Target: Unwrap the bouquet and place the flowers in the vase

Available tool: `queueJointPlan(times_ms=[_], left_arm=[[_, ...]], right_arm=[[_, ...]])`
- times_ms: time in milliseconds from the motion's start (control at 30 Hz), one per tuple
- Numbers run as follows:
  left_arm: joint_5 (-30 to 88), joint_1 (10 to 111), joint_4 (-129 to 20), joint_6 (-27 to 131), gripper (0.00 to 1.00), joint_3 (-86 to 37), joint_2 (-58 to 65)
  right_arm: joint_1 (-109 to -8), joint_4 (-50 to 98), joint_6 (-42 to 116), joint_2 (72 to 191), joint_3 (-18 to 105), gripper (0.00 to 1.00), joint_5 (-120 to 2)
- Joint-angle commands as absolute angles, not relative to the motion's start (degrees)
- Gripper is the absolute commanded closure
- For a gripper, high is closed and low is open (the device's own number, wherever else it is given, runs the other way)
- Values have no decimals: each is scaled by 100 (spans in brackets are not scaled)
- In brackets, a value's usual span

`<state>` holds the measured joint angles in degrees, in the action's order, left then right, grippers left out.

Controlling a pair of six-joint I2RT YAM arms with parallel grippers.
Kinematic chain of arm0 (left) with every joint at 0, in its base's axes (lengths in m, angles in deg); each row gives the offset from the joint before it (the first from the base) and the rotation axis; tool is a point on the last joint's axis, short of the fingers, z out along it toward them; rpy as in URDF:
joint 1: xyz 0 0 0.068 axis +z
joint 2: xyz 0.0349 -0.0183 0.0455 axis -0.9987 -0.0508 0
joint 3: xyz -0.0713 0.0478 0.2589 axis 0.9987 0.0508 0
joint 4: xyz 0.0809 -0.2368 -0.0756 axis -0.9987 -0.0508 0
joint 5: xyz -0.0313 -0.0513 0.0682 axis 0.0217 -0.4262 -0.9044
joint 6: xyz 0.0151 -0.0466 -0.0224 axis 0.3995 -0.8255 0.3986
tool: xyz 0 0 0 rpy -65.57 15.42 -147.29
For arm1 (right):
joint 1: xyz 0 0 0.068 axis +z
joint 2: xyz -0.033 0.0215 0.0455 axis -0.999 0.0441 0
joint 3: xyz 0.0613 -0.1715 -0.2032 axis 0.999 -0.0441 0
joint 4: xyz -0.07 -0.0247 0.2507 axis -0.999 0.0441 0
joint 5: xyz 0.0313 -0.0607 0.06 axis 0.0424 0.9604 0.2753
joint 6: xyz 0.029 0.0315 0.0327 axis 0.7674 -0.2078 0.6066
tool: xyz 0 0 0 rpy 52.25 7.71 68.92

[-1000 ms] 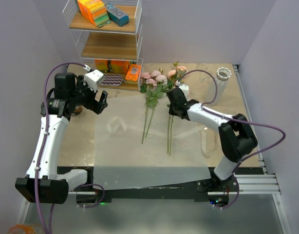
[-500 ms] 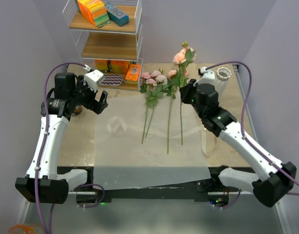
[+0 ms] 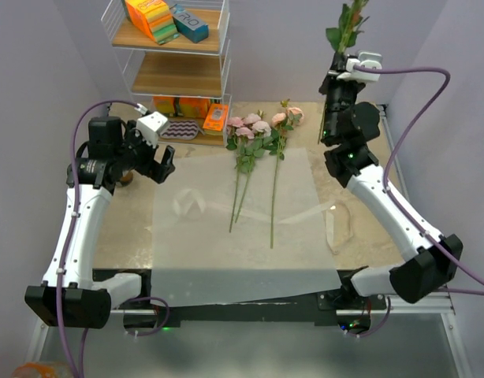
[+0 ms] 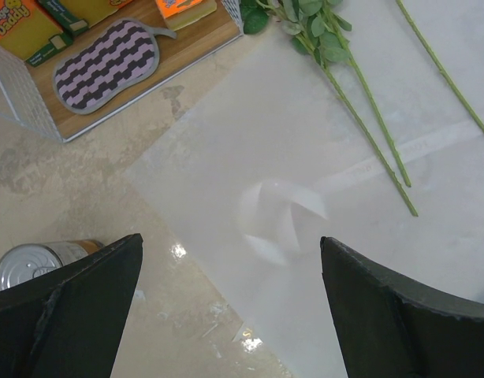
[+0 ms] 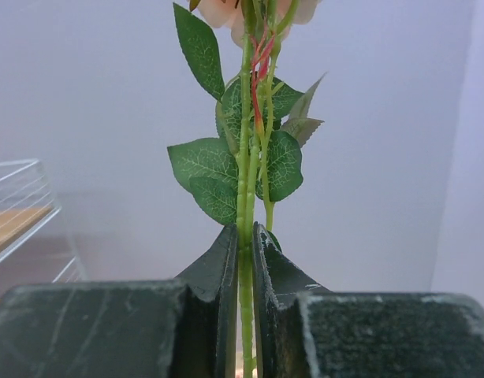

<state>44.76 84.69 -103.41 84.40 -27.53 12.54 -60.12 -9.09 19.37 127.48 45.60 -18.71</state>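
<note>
Pink roses [image 3: 254, 126] on long green stems are lying on the tabletop [image 3: 128, 220], partly on a thin white paper sheet [image 3: 226, 236] that is spread out flat. A cream ribbon [image 3: 336, 224] is lying by the right edge of the paper.

The right claw [image 3: 337, 61] is reaching up high near the back wall. It is pinching one rose stem [image 3: 346, 22] tight between its two fingers, just under the leaves. The stem is standing straight up.

The left claw [image 3: 159, 161] is hanging near the far left corner of the paper. Its fingers are wide apart and are holding nothing. A shiny tin can [image 4: 37, 264] is standing on the tabletop close by.

A wire shelf [image 3: 171, 75] is standing at the back. A purple and black wavy pad [image 4: 108, 63] is lying on its bottom board. An orange pack [image 4: 17, 24] beside the pad is showing black letters, but they are cut off and I cannot read the word.
</note>
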Motion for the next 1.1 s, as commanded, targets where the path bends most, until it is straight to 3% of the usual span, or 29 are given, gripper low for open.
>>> queueJointPlan(times_ms=[0,700,1067], left_arm=[[4588,8454,-9972,8573,1,-2767,1110],[5098,8454,-9559,8573,1,-3180,47],[5343,8489,-9831,8837,1,-3821,-437]], right_arm=[[-6260,-2472,909,13038,4949,100,-1502],[-7437,-4223,-306,14145,5416,100,-395],[-7781,-5830,-1114,14690,5363,100,-254]])
